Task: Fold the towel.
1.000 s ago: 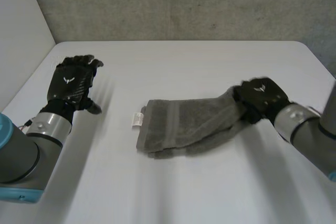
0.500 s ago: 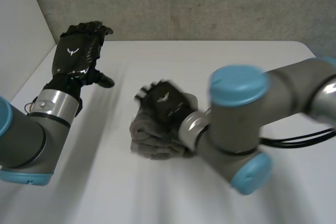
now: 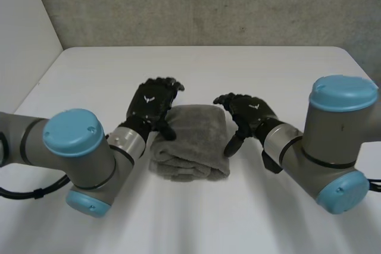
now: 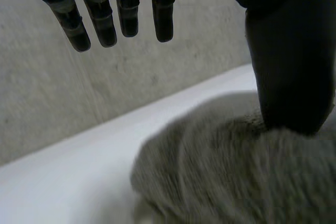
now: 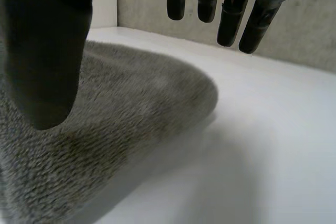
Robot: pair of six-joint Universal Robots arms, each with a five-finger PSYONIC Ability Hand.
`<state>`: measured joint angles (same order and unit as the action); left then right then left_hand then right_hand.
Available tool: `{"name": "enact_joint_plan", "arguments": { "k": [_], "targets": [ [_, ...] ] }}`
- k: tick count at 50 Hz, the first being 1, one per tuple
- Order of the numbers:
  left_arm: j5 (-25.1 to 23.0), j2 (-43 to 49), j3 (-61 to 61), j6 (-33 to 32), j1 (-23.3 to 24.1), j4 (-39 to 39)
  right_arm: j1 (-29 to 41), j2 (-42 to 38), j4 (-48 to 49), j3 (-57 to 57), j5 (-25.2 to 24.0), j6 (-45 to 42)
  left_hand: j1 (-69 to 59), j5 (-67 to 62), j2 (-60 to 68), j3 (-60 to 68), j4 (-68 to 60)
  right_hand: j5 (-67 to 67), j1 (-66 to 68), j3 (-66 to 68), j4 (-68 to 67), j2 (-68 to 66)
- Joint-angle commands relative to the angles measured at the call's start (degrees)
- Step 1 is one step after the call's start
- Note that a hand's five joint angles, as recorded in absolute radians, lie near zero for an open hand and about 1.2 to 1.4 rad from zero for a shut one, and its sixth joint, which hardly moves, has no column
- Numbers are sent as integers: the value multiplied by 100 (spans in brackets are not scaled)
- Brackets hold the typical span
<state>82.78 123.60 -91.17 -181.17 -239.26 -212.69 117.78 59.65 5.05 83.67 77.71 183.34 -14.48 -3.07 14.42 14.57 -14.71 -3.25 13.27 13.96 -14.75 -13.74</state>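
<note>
- Grey towel (image 3: 193, 141) lies folded into a thick bundle at the centre of the head view, on the white table (image 3: 238, 69), between the two hands.
- Left hand (image 3: 153, 102), centre-left of the head view, sits at the towel's left edge. Its fingers are spread and relaxed and grip nothing, and its thumb points down onto the cloth.
- Right hand (image 3: 247, 111), centre-right, sits just beside the towel's right edge. Its fingers are loosely spread, and its thumb angles down at that edge.
- Head view takes in the whole bundle, with stacked layers along its lower edge. It also takes in both arms, the left arm (image 3: 77, 153) at lower left and the right arm (image 3: 333, 147) at lower right.
- Left wrist view gives the contact up close: the thumb (image 4: 289, 66) tip rests on the towel (image 4: 226, 166) pile. The fingers (image 4: 121, 17) hang straight and apart, clear of the cloth, with the concrete wall (image 4: 63, 98) beyond them.
- Right wrist view: the thumb (image 5: 44, 61) hangs over the towel (image 5: 105, 119); whether it touches I cannot tell. The fingers (image 5: 231, 17) are straight, apart and above bare table (image 5: 273, 145) past the cloth's rounded edge.
</note>
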Motion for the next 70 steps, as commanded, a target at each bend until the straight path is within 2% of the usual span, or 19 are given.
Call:
{"name": "enact_joint_plan", "arguments": {
  "k": [1, 9, 13, 15, 21, 24, 26, 27, 28, 29, 30, 31, 32, 33, 34, 37, 41, 60, 70],
  "targets": [
    [-7, 112, -296, -137, -33, 87, 43, -497, 93, -131, 16, 413, 191, 50, -185, -200, 214, 325, -327, -396, 475, 374],
    [19, 33, -578, -507, -33, 105, 43, -648, 49, -324, 86, 395, 208, 67, -201, -217, 231, 325, -327, -396, 475, 374],
    [63, -475, -534, -516, -33, 105, 25, -446, -30, -369, 86, 395, 242, 101, -235, -250, 265, 325, -327, -396, 475, 374],
    [98, -694, -499, -515, -33, 114, -9, 96, -214, -386, 77, 386, 259, 117, -252, -267, 281, 325, -327, -396, 475, 374],
    [239, -1521, -157, -515, -24, 306, -62, 917, -408, -553, 112, 290, 326, 185, -319, -334, 349, 325, -327, -396, 475, 374],
    [335, -1890, 133, -507, -42, 692, -150, 1391, -408, -755, 323, 246, 343, 202, -336, -351, 366, 325, -327, -396, 475, 374],
    [414, -1979, 343, -489, -42, 938, -404, 1820, -382, -825, 848, 211, 343, 202, -336, -351, 366, 325, -327, -396, 475, 374],
    [554, -2015, 563, -472, -51, 1236, -405, 1822, -382, -826, 851, 211, 343, 202, -336, -351, 366, 325, -327, -396, 475, 374],
    [555, -2015, 565, -471, -51, 1239, -492, 1953, -347, -826, 1138, 141, 343, 202, -336, -351, 366, 325, -327, -396, 475, 374],
    [773, -2015, 809, -445, -33, 1596, -493, 1954, -347, -826, 1141, 140, 359, 218, -353, -368, 382, 325, -327, -396, 475, 374],
    [775, -2015, 811, -445, -33, 1599, -554, 2032, -347, -834, 1376, 1, 360, 218, -353, -368, 383, 325, -327, -396, 475, 374],
    [1027, -2006, 1046, -402, -33, 1930, -589, 2059, -347, -852, 1595, -201, 360, 218, -353, -368, 383, 325, -327, -396, 475, 374],
    [1282, -2006, 1266, -349, -68, 2255, -590, 2059, -347, -852, 1598, -203, 360, 218, -353, -368, 383, 325, -327, -396, 475, 374],
    [1285, -2006, 1268, -348, -68, 2258, -616, 2051, -355, -887, 1780, -446, 360, 218, -353, -368, 383, 325, -327, -396, 475, 374],
    [1502, -2006, 1459, -279, -94, 2537, -634, 2016, -364, -922, 1921, -710, 360, 218, -353, -368, 383, 325, -327, -396, 475, 374],
    [1785, -1936, 1794, -121, -112, 3003, -625, 2007, -373, -940, 2028, -958, 376, 235, -370, -385, 399, 325, -327, -396, 475, 374],
    [1821, -1874, 1927, 3, -130, 3287, -537, 1805, -434, -1019, 2098, -1371, 376, 235, -370, -385, 399, 325, -327, -396, 475, 374],
    [1812, -1953, 2147, 56, -139, 3840, -537, 1664, -777, -1160, 2081, -1337, 360, 218, -353, -368, 383, 325, -327, -396, 475, 374],
    [1803, -1962, 2138, 65, -130, 3849, -519, 1664, -786, -1160, 2063, -1336, 376, 235, -370, -385, 399, 325, -327, -396, 475, 374]
  ]
}}
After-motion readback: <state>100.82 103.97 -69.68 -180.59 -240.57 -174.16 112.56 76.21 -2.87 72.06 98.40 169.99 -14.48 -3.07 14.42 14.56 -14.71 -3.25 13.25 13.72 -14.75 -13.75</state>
